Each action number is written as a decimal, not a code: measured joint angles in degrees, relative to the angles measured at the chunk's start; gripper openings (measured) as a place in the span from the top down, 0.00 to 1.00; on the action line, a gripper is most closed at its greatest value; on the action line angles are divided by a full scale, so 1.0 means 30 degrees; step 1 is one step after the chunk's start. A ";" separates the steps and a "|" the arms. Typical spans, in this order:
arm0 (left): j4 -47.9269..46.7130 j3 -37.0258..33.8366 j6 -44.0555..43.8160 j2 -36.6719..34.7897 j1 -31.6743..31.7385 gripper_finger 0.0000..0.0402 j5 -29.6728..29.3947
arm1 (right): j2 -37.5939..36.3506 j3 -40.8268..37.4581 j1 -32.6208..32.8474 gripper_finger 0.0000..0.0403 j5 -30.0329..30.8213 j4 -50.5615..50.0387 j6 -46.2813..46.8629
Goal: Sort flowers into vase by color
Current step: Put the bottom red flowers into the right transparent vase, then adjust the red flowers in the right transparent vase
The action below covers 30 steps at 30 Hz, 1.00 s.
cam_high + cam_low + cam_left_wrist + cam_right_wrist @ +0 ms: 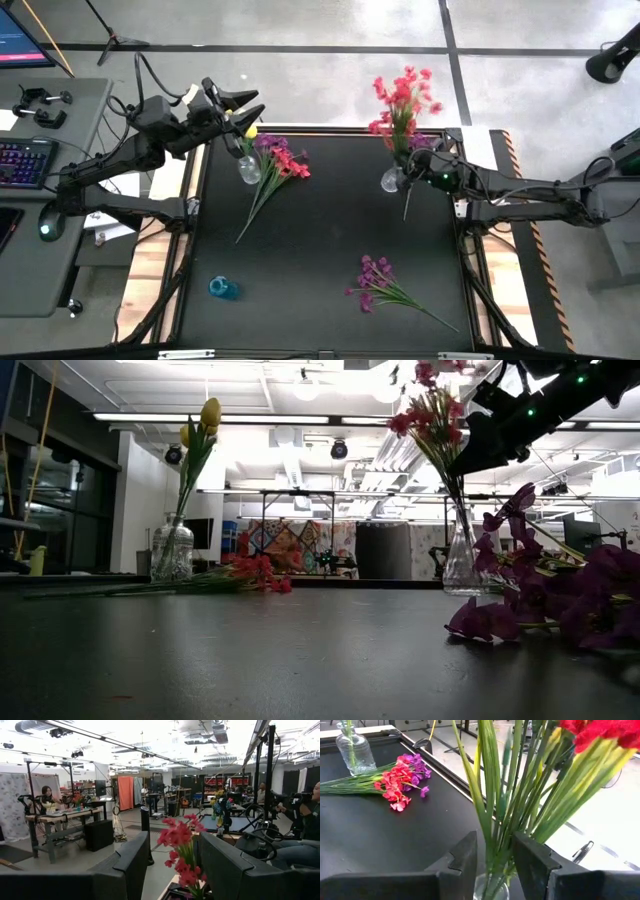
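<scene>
Red flowers [405, 95] stand in a clear vase [390, 181] at the table's far right. My right gripper [495, 865] is open around their green stems just above the vase's neck [490, 890]. A yellow flower [208, 412] stands in a second clear vase [248, 168] at the far left. My left gripper [240, 105] hangs open in the air above that vase, holding nothing. A loose bunch of red-pink and purple flowers [280, 160] lies on the table beside the left vase. A purple bunch [375, 280] lies near the front right. My right gripper has the bundle of green stems [495, 840] of the red flowers between its two fingers, just above the vase's mouth. The fingers come nearly level from the table's right side and lie across the stems. The stems stand upright with their lower ends in the vase.
A small blue vase [222, 288] lies near the front left corner. The black tabletop [320, 230] is bare in the middle between the two bunches. A desk with a keyboard [25, 160] stands off the table's left side.
</scene>
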 joint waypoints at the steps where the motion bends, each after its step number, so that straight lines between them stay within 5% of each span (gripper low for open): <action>1: 0.0000 -0.0006 0.0000 0.0000 -0.0001 0.59 0.0000 | 0.0000 0.0000 0.0000 0.74 0.0037 0.0003 0.0000; 20: -0.0098 -0.0006 -0.1226 0.0000 0.0005 0.59 0.0008 | -0.0517 0.0000 0.0000 0.81 -0.1697 0.0151 0.0118; 30: -0.0721 -0.0006 -0.2148 0.0015 0.0006 0.59 0.0066 | -0.3216 0.0000 0.0000 0.98 -0.3009 -0.2089 0.2326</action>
